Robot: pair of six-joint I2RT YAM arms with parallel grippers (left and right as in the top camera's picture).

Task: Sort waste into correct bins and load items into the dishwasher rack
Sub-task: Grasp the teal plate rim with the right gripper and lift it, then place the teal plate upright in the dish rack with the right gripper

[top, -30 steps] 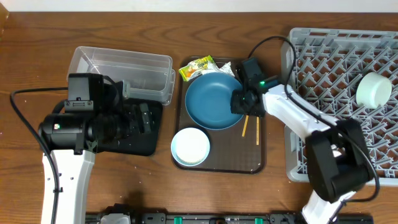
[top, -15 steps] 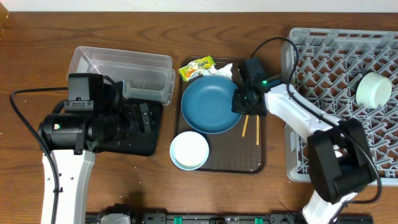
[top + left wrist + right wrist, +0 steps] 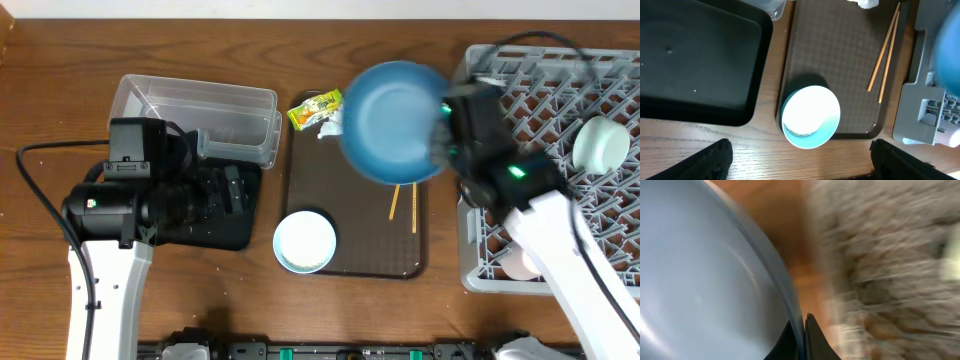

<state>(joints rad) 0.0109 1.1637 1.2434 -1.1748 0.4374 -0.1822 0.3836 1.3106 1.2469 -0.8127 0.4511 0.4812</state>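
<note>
The blue bowl [image 3: 393, 122] hangs blurred above the far right corner of the brown tray [image 3: 350, 262], its edge stopping just short of the left rim of the grey rack [image 3: 540, 110]. Its right rim sits in the right hand [image 3: 800, 336], whose two dark fingertips are pinched narrow on the thin edge, with the bowl's inside spreading to the left of the grip in the wrist view. Below it on the tray lie the chopsticks [image 3: 403, 205], and at the near left corner stands the mint-green bowl [image 3: 811, 117] with white grains [image 3: 800, 134] inside. The wrapper [image 3: 315, 107] and the tissue [image 3: 330, 127] lie at the tray's far edge, just left of the blue bowl. The left hand [image 3: 800, 162] hovers wide and holds nothing, over the bench beside the black tray [image 3: 695, 65].
</note>
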